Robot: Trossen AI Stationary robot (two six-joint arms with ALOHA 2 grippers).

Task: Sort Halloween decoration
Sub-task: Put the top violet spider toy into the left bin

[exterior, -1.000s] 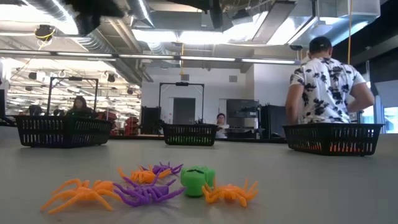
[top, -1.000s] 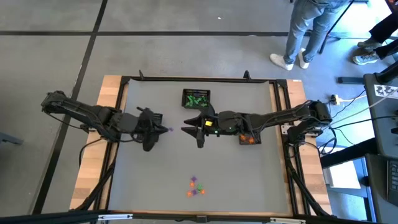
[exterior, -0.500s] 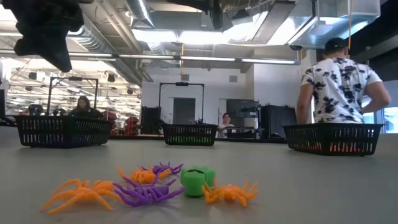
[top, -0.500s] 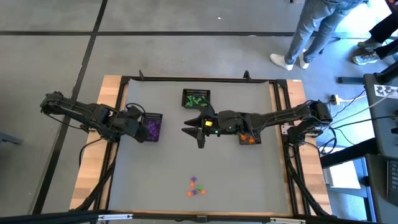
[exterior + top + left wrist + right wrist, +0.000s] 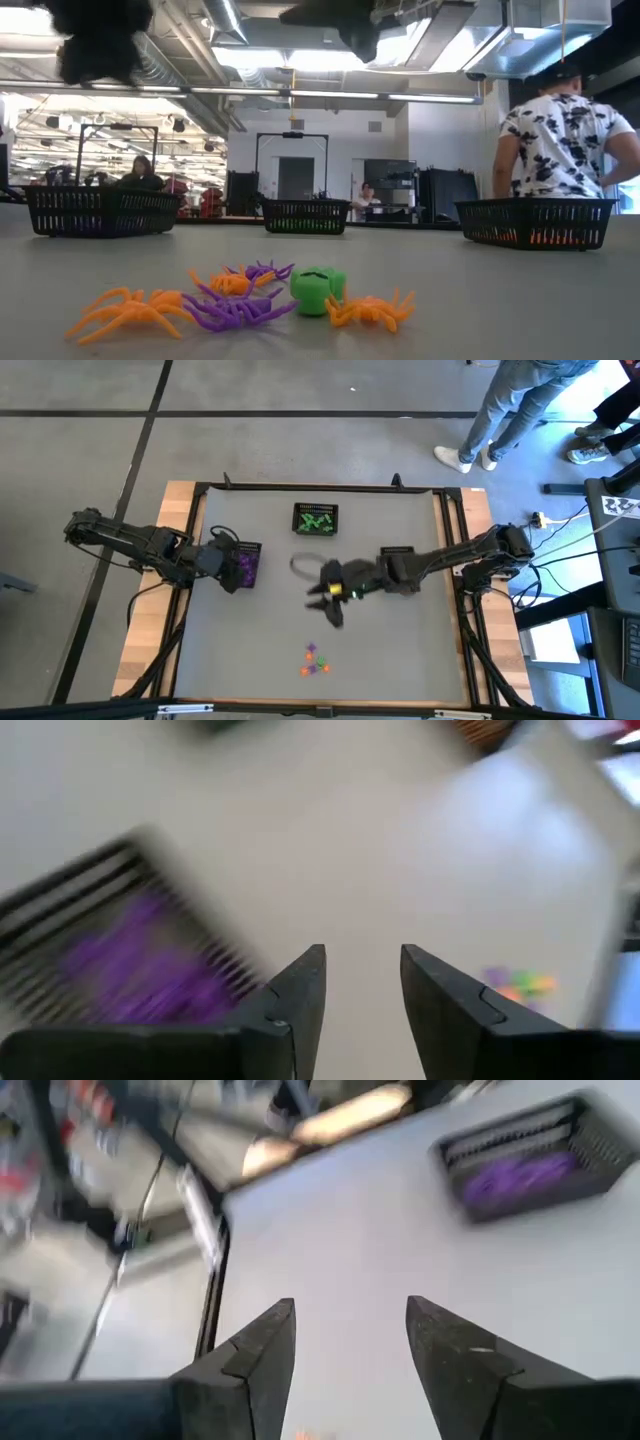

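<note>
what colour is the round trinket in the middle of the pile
Green. The round trinket sits among orange and purple spiders; the low view shows it best.

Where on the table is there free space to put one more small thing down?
Free: the near left corner of the table, left of the trinket pile, and the near right corner. Crowded: the far half, with the purple basket, green basket and both arms.
</note>
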